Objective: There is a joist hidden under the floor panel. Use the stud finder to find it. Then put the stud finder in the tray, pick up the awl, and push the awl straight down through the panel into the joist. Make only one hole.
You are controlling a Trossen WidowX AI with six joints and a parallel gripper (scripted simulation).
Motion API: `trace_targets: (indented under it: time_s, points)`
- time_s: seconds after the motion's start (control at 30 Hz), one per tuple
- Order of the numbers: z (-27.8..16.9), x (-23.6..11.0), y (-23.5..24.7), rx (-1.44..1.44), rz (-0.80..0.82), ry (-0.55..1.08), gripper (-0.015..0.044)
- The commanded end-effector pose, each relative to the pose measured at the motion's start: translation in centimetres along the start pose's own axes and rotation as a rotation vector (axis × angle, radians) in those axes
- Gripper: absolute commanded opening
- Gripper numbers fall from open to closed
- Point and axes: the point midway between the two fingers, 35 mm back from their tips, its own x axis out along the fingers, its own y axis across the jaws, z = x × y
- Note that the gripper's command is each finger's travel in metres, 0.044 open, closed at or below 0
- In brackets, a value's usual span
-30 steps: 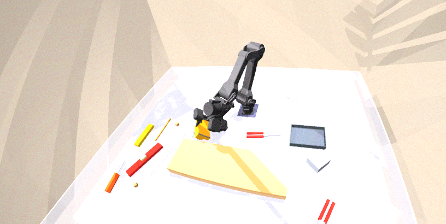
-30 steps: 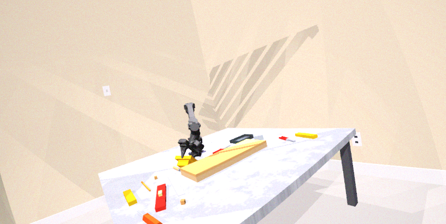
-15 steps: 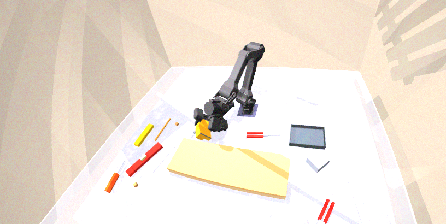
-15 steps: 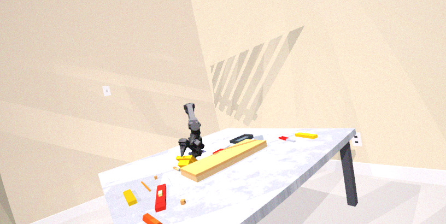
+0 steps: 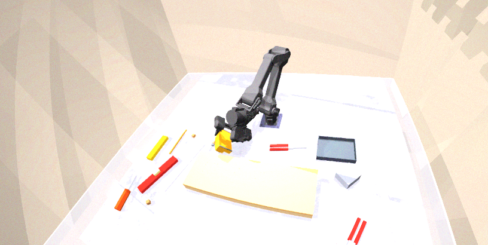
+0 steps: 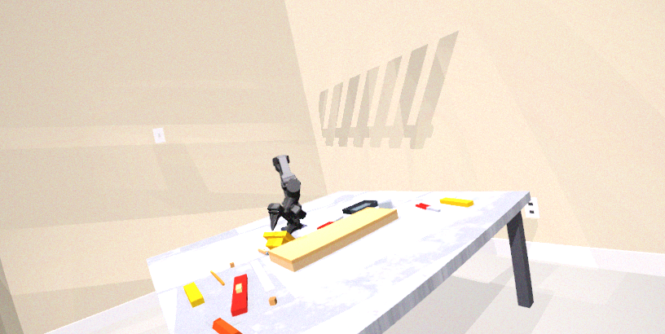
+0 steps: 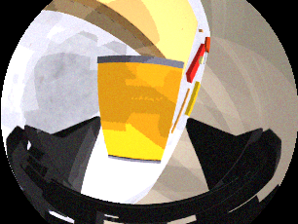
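Observation:
The yellow-orange stud finder rests on the table by the back left corner of the pale wooden floor panel. My gripper is open and empty. It hangs just above the stud finder, which fills the middle of the wrist view. The red-handled awl lies on the table behind the panel, between the arm's base and the dark tray. The tray is empty.
Left of the panel lie a yellow block, a thin pencil, a red level, an orange-handled screwdriver and two small cubes. A grey wedge sits in front of the tray. Two red sticks lie at the front right.

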Motion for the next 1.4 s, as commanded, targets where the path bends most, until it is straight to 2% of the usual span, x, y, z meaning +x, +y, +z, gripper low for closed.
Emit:
trace_targets:
  time_s: [0.0, 0.2, 0.4, 0.47, 0.53, 0.57, 1.23, 1.37]
  points:
    - [0.0, -0.6, -0.3, 0.007, -0.009, 0.0, 0.044]
    - [0.3, -2.5, -1.0, 0.007, -0.001, 0.0, 0.044]
    - [-0.6, -9.8, -3.5, 0.002, 0.005, 0.001, 0.044]
    - [-1.0, -10.8, -3.8, 0.0, 0.004, 0.0, 0.044]
    - [-1.0, -10.8, -3.8, 0.0, 0.004, 0.0, 0.044]
    - [0.0, -7.8, -2.7, -0.006, 0.017, 0.003, 0.044]
    - [0.0, -7.8, -2.7, -0.006, 0.017, 0.003, 0.044]
    - [0.2, -7.2, -3.0, -0.224, 0.119, 0.024, 0.044]
